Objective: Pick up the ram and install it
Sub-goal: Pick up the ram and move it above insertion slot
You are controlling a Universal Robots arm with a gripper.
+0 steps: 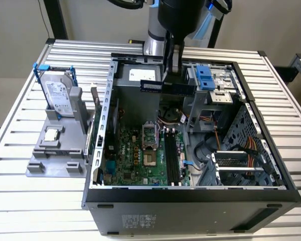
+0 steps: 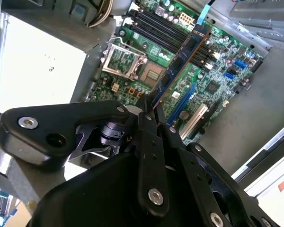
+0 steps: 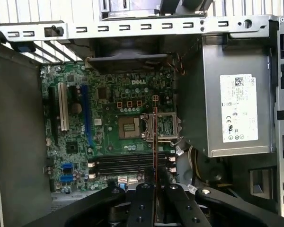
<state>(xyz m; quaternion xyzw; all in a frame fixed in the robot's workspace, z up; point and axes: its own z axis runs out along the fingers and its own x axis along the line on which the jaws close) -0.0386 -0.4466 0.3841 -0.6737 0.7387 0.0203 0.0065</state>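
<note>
My gripper hangs over the back of the open computer case, shut on the ram. The ram is a thin, dark bluish stick, held level above the motherboard. In the second wrist view the ram runs out from my gripper over the board. The first wrist view shows the ram edge-on as a thin line rising from my gripper, crossing the processor socket. The long black slots lie below it, apart from it.
The case wall rings the board. A silver power supply and a blue drive bay crowd the back. At the exterior view's left, a grey fixture holds a hard drive and a square chip.
</note>
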